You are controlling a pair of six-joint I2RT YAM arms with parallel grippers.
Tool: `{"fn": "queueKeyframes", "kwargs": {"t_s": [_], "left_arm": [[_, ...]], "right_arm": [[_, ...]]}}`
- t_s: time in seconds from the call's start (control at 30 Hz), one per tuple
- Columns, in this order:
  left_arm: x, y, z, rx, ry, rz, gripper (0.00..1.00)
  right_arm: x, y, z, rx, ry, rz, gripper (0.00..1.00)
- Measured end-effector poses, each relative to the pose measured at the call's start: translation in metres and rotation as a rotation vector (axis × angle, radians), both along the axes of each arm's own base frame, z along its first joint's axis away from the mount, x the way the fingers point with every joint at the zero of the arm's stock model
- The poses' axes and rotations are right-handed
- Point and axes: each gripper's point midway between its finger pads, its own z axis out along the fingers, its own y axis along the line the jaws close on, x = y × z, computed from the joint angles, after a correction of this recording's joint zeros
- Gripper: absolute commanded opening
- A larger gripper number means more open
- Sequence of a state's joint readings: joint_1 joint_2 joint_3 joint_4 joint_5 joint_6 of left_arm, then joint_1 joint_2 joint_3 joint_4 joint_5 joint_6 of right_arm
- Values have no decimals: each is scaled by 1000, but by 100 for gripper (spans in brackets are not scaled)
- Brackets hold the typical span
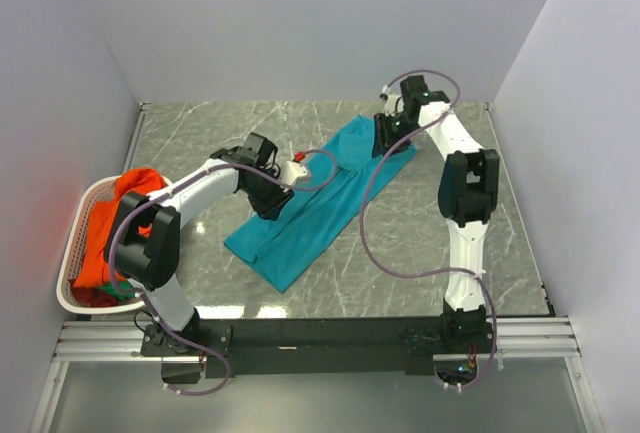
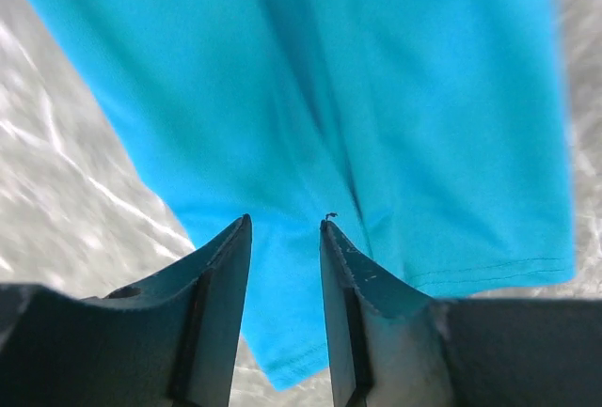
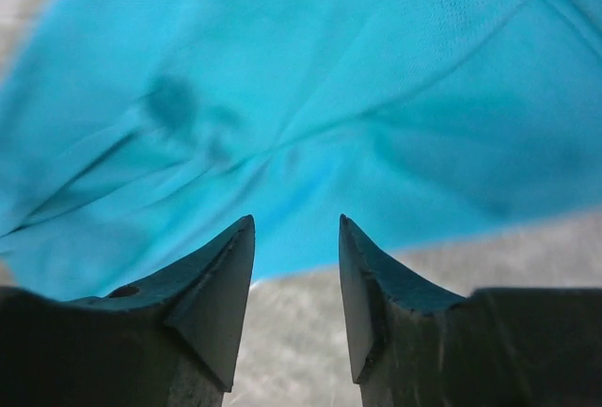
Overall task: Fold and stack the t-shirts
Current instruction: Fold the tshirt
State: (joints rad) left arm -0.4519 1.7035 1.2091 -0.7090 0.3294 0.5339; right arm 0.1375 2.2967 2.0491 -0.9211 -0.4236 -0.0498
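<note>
No words, numbers, labels or signs can be read on the plain teal cloth t-shirt point(image 1: 310, 218), the white plastic basket point(image 1: 72, 303) or the grey marble table point(image 1: 420, 243).

1. You have two grippers: left gripper point(image 2: 285, 224), right gripper point(image 3: 296, 224).
2. One teal t-shirt point(image 1: 320, 208), beneath both.
3. One orange t-shirt point(image 1: 105, 233), left of the left gripper.
4. One green t-shirt point(image 1: 120, 293), beside it.
5. One laundry basket point(image 1: 72, 298).
6. One table point(image 1: 200, 128).

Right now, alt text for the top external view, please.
A teal t-shirt lies as a diagonal strip on the table, left gripper over its near end, right gripper at its far end. An orange t-shirt lies in a basket.
</note>
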Motion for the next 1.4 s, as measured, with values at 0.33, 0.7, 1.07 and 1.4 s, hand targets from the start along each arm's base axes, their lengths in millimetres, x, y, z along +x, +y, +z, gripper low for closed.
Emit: {"fn": "queueKeyframes", "kwargs": {"t_s": [0.33, 0.7, 1.07, 1.4], "left_arm": [[-30, -51, -3, -34, 6, -267, 36], [-85, -41, -52, 89, 76, -363, 28], [-160, -103, -50, 45, 170, -497, 28], [-204, -194, -30, -139, 337, -486, 35]], "right_arm": [[-33, -42, 77, 57, -99, -78, 47], [-90, -125, 49, 6, 58, -222, 46], [-115, -123, 58, 21, 38, -167, 45], [-118, -132, 57, 38, 46, -182, 44]]}}
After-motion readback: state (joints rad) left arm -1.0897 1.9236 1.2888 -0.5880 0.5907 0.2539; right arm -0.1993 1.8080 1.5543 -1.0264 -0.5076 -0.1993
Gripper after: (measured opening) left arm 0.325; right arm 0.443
